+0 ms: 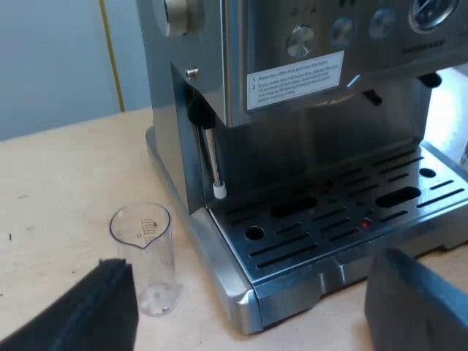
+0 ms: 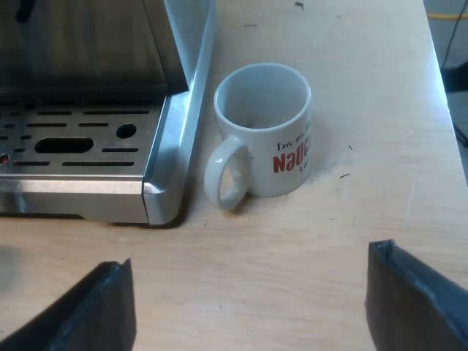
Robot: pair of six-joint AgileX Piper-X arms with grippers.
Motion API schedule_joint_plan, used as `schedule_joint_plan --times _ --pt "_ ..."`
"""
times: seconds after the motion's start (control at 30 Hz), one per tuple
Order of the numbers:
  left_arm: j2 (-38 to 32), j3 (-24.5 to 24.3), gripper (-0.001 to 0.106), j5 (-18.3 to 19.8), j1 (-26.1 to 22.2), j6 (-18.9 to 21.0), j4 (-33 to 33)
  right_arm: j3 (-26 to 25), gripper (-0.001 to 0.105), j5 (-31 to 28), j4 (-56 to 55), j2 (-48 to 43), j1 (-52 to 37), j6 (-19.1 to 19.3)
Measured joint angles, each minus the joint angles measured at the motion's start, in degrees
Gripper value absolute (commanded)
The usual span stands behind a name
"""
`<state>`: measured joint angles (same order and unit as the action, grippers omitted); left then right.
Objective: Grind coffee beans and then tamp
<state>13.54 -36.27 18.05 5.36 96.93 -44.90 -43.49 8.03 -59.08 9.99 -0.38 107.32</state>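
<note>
Espresso machine sits ahead of the left gripper and right gripper, both gaping wide and empty, so a sloppy reach could clip the measuring glass or mug just beside it.

**Work surface and surroundings.** A tabletop of pale, light-grained wood carries the whole scene. Its finish is slightly glossy and unevenly lit. A few small dark specks mark the wood in the right wrist view. Beyond the wood, in the left wrist view, stands a plain wall of pale blue-grey. A thin yellow line runs upright against it. In the right wrist view the tabletop ends at a straight edge. Past that edge lies a lower grey surface, probably the floor, crossed by a yellow strip. The lighting is diffuse and the shadows on the wood are soft.
</note>
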Motion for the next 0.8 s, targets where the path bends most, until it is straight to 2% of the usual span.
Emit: schedule_joint_plan --times 0.17,0.27,0.53,0.8 --pt "-8.7 2.2 0.066 -0.1 0.0 0.0 -1.7 3.5 0.067 0.6 -0.3 -9.0 0.0 -1.7" --pt "-12.8 2.7 0.066 -0.1 0.0 0.0 -1.8 4.4 0.067 0.7 -1.4 -10.3 0.0 -3.3" --pt "-14.1 3.3 0.066 0.3 0.0 0.0 -9.2 6.5 0.067 3.6 -6.6 -10.3 0.0 -3.6" --pt "-14.1 7.5 0.066 0.3 0.0 0.0 -10.3 8.8 0.067 4.2 -5.4 -10.3 0.0 -3.6"
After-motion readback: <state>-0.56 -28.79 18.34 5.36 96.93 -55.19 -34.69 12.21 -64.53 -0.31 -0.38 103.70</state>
